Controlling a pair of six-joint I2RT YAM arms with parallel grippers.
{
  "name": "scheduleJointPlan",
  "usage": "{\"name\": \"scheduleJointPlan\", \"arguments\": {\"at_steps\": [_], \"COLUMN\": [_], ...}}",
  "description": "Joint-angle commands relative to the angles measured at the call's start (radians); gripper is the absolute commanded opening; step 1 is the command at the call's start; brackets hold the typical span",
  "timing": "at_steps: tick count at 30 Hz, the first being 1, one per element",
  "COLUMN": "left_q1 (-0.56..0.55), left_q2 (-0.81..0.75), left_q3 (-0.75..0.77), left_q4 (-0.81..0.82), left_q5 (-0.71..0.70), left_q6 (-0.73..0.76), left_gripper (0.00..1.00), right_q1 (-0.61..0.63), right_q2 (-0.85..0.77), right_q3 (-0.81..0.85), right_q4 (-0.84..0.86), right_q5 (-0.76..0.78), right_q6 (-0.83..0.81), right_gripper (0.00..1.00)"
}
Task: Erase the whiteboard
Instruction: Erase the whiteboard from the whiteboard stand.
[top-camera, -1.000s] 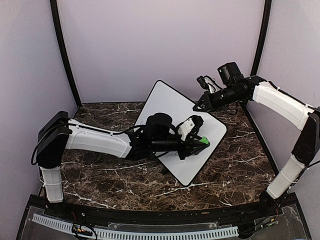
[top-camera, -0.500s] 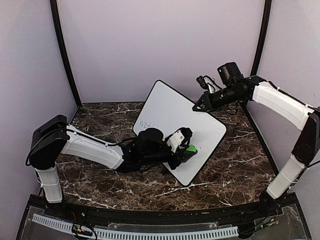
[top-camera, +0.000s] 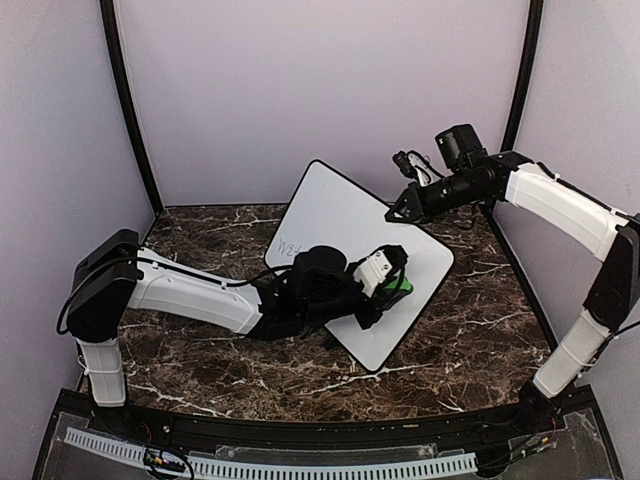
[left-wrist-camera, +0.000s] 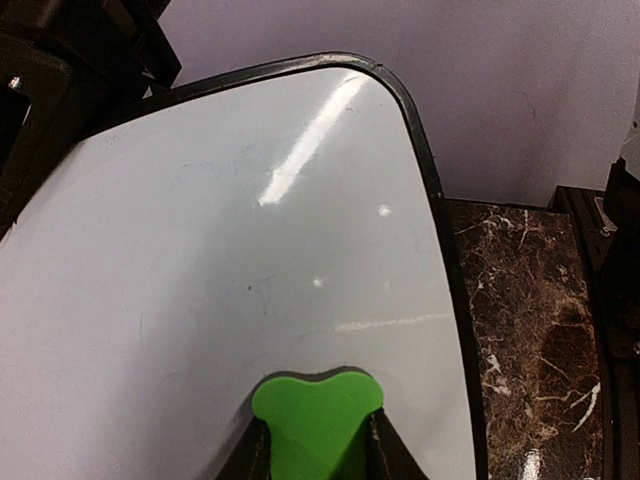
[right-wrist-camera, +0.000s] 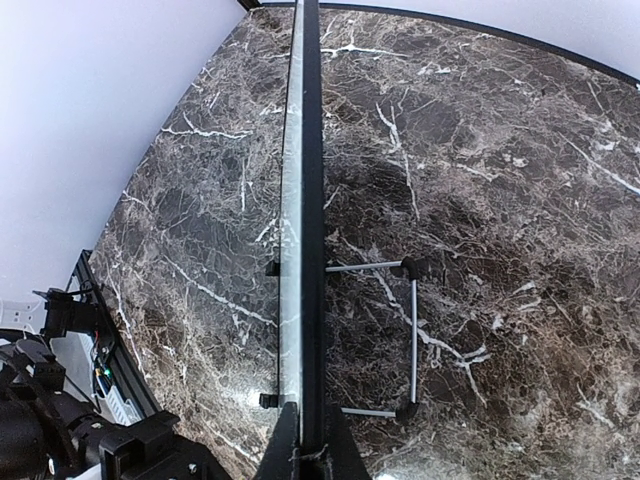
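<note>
**Top view.** The board (top-camera: 345, 210) stands tilted near the table's (top-camera: 200, 345) middle, right of centre. The right gripper (top-camera: 397, 212) is clamped on the board's upper right edge. The left gripper (top-camera: 393, 284) is closed on the eraser (top-camera: 402, 286), which is on the lower right part of the face. Writing (top-camera: 292, 246) shows at the board's left corner, well apart from the eraser.
- Risk: strokes confined to the right side would leave the writing in place.
- Risk: the left wrist lies across the face and could knock the tilted board.
- Pose: the left arm reaches low from the front left corner. The right arm rises from the front right corner, its forearm pointing left.

**Left wrist view.** The eraser (left-wrist-camera: 315, 415) sits between the closed fingers against the board (left-wrist-camera: 250, 250). Only faint smears show here.
- Risk: hard pressure could push the board backward.

**Right wrist view.** The right gripper (right-wrist-camera: 305, 445) pinches the board (right-wrist-camera: 300, 200) edge-on, above the wire stand (right-wrist-camera: 410, 340).
- Risk: the grip covers only the thin frame, so a side load from wiping could make it slip.
</note>
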Motion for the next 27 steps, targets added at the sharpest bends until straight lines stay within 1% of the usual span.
{"name": "scheduleJointPlan", "arguments": {"at_steps": [1,4,10,13,17,22,27], "left_q1": [0.025,0.025,0.025,0.025,0.026,0.029,0.060], "left_q2": [0.070,0.061,0.013,0.006,0.023,0.089,0.165], "left_q3": [0.031,0.001,-0.149,-0.154,-0.074,0.107,0.265], "left_q4": [-0.100,-0.104,-0.076,-0.065,-0.069,-0.109,-0.142], "left_q5": [-0.067,-0.081,-0.093,-0.111,-0.115,-0.079,-0.041], "left_q6": [0.032,0.024,-0.010,-0.005,0.018,0.031,-0.031], "left_gripper": [0.00,0.00,0.00,0.00,0.00,0.00,0.00], "right_q1": [0.060,0.060,0.060,0.060,0.060,0.061,0.062], "right_q2": [0.000,-0.002,0.000,0.007,0.013,0.002,0.002], "right_q3": [-0.003,-0.003,-0.003,0.002,0.003,-0.007,-0.007], "right_q4": [-0.025,-0.025,-0.024,-0.022,-0.024,-0.020,-0.018], "right_q5": [-0.039,-0.036,-0.035,-0.038,-0.039,-0.037,-0.040], "right_q6": [0.012,0.012,0.010,0.010,0.010,0.012,0.014], "right_gripper": [0.00,0.00,0.00,0.00,0.00,0.00,0.00]}}
